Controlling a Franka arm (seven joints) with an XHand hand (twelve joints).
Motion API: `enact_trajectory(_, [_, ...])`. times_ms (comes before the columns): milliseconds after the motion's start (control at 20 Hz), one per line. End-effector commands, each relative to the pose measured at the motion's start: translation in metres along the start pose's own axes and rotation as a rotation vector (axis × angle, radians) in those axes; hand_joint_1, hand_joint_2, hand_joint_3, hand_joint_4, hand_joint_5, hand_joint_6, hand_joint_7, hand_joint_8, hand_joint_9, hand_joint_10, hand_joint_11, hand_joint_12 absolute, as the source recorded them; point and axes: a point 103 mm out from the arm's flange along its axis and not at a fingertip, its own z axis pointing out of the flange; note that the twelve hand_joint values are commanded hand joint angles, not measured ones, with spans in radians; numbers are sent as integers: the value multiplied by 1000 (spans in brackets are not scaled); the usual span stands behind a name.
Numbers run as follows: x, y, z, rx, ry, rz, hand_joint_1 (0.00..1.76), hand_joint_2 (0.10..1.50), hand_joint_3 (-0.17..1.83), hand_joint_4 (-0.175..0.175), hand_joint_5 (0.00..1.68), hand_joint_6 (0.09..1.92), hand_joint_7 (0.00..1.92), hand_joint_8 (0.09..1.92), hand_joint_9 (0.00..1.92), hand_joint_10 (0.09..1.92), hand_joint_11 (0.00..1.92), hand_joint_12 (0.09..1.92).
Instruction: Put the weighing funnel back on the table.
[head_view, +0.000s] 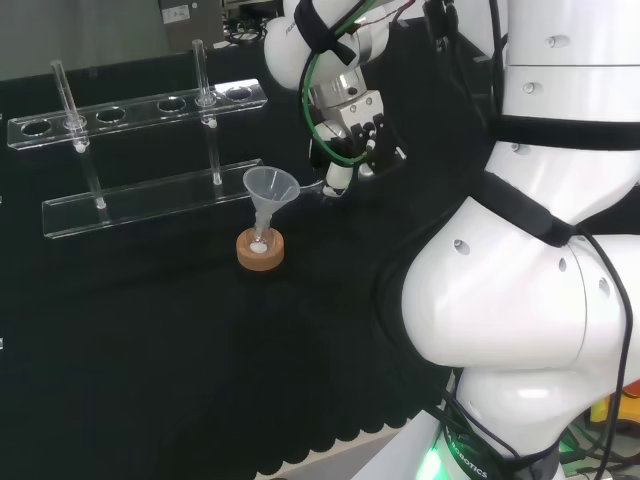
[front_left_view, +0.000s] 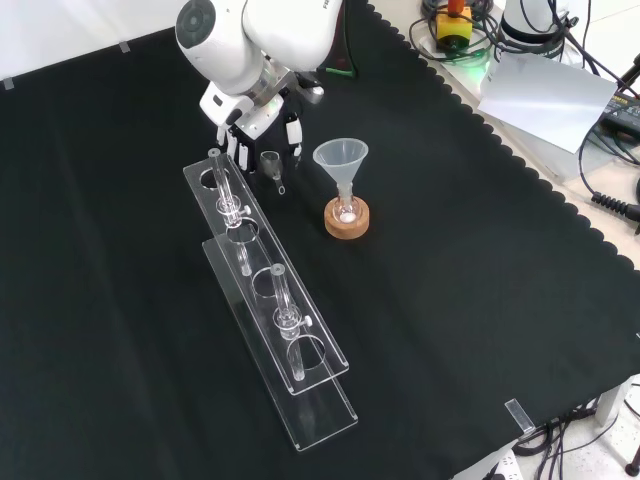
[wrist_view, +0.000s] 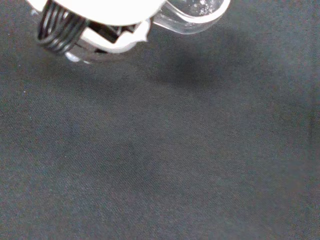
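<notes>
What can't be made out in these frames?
- Whether the small clear weighing funnel touches the black cloth: too small in front view, cut by the wrist view's edge.
- Whether the black and white hand grips it: head view, the wrist covers the contact.
- Small flask in the cork ring: front view, too small, clear.

Robot hand, beside funnel, seemingly holds weighing funnel.
</notes>
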Motion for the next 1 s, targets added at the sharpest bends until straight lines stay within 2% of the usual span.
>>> enact_trajectory(50, [4,6,4,-7,2,-10,1068,659,861,175,1072,1117,743,656,1043,415,749,1209])
enact_trajectory(1000, [17,21,11,9,-18,-30,1068,661,858,175,1071,1117,746,658,1049,413,762,1195])
